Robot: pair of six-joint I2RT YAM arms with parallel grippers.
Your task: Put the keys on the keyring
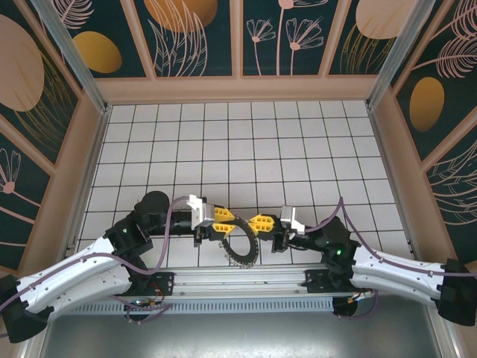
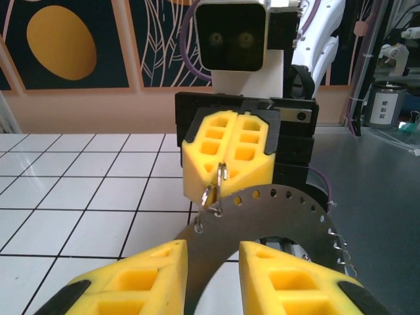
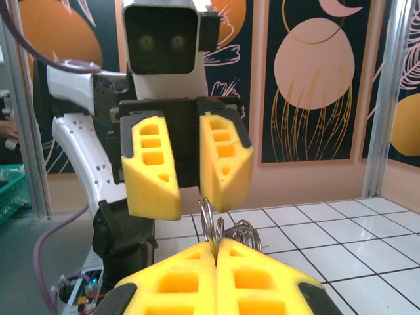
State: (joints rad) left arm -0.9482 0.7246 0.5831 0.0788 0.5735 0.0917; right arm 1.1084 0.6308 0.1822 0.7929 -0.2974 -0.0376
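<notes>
- Nearest, my left claw [image 2: 211,254], part-open, straddles the keyring's rim.
- Opposite, my right claw [image 2: 223,167], shut, pinches a small loop [image 2: 210,194] at that rim.
- If the keyring twists, the loop could slip free.

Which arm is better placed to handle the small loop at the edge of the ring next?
Right, probably. The right gripper is shut on the small loop at the edge of the ring. The left gripper has its fingers either side of the band of the ring, likely only steadying it.
</notes>
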